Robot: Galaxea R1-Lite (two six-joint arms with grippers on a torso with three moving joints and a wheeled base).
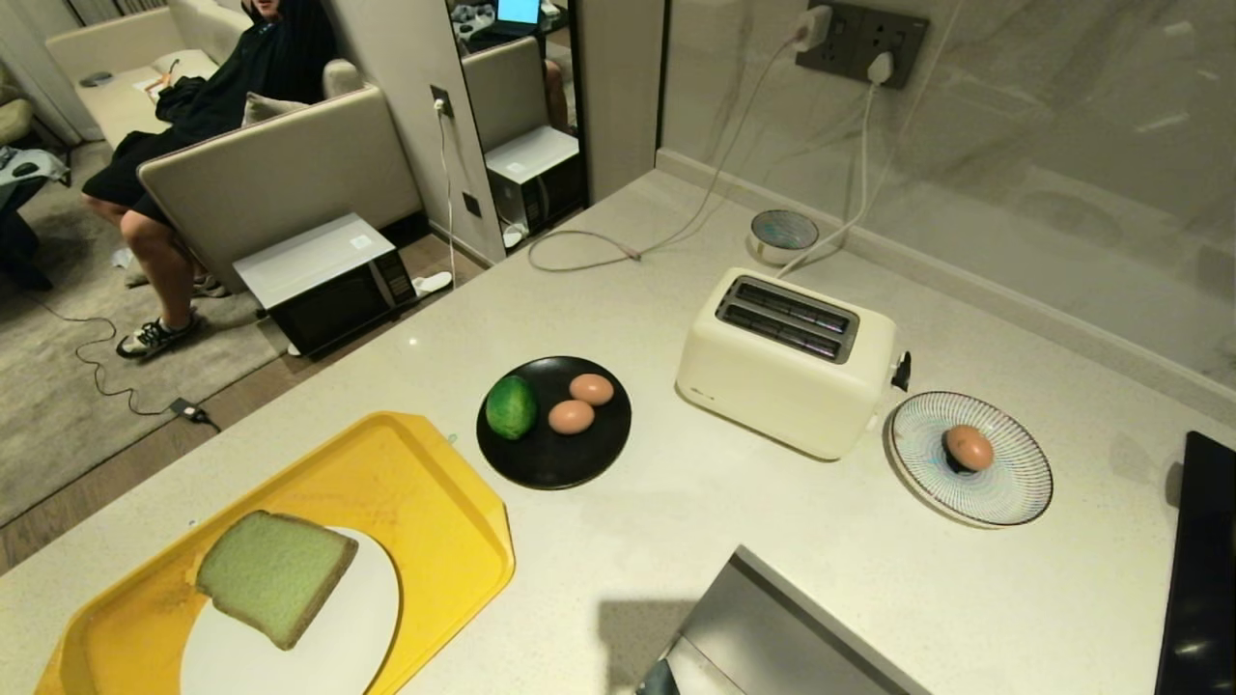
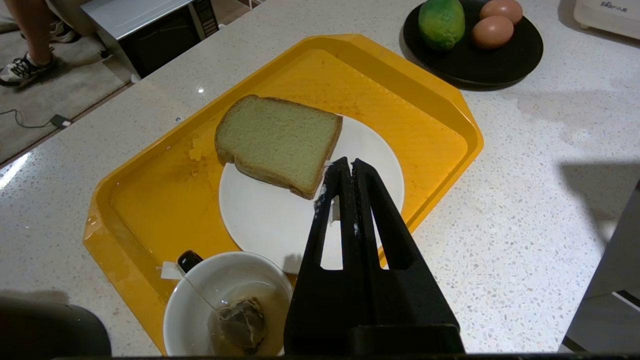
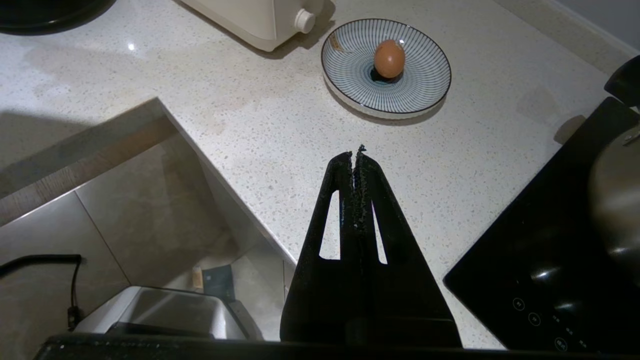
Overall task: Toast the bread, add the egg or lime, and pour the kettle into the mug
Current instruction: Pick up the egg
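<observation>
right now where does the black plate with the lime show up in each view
Head view: the black plate sits mid-counter, between the yellow tray and the toaster.
Left wrist view: the plate is in the upper right corner, past the tray; the lime and two eggs lie on it.
Right wrist view: only a dark sliver at the top left corner, likely its rim; no lime visible.
Shared landmark: the toaster, in all three views.

Cream two-slot toaster [image 1: 787, 362] at mid-counter, plugged into the wall socket [image 1: 859, 39]. Yellow tray [image 1: 425, 483] with a white plate [image 1: 348, 627] near the counter's edge; black plate [image 1: 555, 458] between tray and toaster. Striped plate [image 1: 1004, 492] just beside the toaster. Small bowl [image 1: 783, 235] by the wall. Black cooktop [image 1: 1202, 569] at far right. Microwave [image 1: 328, 280] on the floor; seated person [image 1: 212, 106] beyond.
</observation>
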